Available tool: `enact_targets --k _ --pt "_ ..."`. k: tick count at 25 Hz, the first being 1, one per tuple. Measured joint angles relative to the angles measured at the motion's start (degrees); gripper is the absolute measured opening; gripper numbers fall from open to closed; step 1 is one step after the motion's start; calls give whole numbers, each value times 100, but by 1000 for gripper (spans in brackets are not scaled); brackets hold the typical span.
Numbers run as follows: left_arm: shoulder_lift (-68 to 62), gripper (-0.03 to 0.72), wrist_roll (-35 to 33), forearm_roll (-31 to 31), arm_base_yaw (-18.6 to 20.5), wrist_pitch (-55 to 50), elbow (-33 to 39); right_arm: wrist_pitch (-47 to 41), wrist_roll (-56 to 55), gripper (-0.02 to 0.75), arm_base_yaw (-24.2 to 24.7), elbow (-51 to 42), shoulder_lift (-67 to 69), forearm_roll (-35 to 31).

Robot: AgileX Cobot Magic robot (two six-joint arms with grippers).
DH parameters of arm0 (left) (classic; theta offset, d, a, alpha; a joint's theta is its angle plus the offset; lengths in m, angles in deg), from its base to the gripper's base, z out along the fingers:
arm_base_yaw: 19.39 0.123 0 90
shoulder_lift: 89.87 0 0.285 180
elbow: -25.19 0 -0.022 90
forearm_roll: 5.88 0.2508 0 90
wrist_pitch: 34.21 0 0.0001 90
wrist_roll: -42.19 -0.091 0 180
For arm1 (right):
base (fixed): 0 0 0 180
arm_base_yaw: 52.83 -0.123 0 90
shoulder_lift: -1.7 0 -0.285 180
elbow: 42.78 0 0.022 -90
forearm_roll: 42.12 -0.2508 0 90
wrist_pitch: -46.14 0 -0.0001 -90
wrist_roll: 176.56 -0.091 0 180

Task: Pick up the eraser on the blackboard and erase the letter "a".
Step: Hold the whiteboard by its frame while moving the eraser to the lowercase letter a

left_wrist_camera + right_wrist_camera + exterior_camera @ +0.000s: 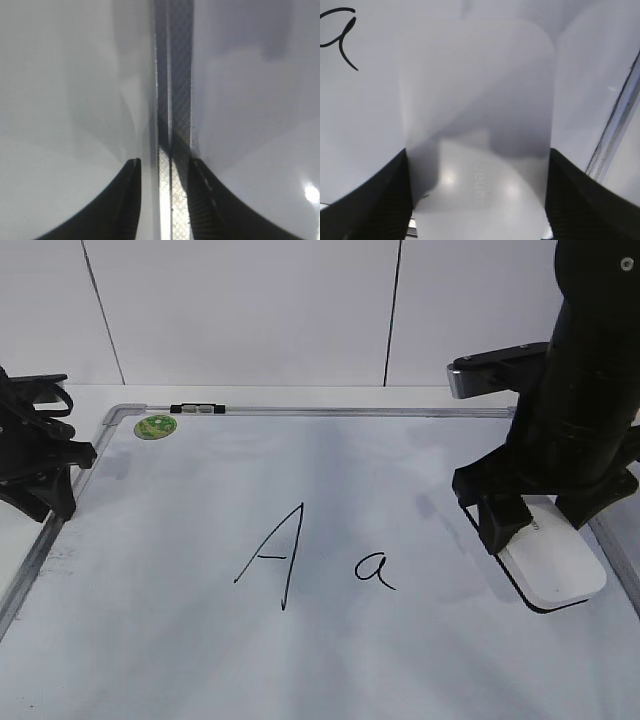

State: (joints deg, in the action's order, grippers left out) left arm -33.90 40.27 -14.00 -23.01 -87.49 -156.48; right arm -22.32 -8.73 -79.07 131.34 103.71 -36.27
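The white eraser (555,560) lies on the blackboard (200,660) near its right frame, thin black felt showing under its front edge. My right gripper (538,525) straddles its far end, a finger pressed on each long side. In the right wrist view the eraser (477,125) fills the space between the fingers of the right gripper (477,200). The small letter "a" (373,570) is to the eraser's left, also at the top left of the right wrist view (340,37). My left gripper (55,490) rests at the board's left edge, slightly open and empty (162,200).
A tall capital "A" (272,555) is written left of the small letter. A round green sticker (155,426) sits in the board's far left corner and a black clip (197,409) on the top frame. The grey frame (175,100) runs under the left gripper.
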Motion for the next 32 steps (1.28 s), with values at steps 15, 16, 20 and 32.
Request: enact_targets --k 15,16,20,32 --pt "0 123 21 -12 0 -19 -2 0 25 566 0 0 0 0" --pt "0 114 21 -12 0 -19 -2 0 25 566 0 0 0 0" --pt "0 55 23 -12 13 -19 -13 0 35 566 0 0 0 0" --pt "0 34 55 -12 13 -19 -13 11 47 565 0 0 52 0"
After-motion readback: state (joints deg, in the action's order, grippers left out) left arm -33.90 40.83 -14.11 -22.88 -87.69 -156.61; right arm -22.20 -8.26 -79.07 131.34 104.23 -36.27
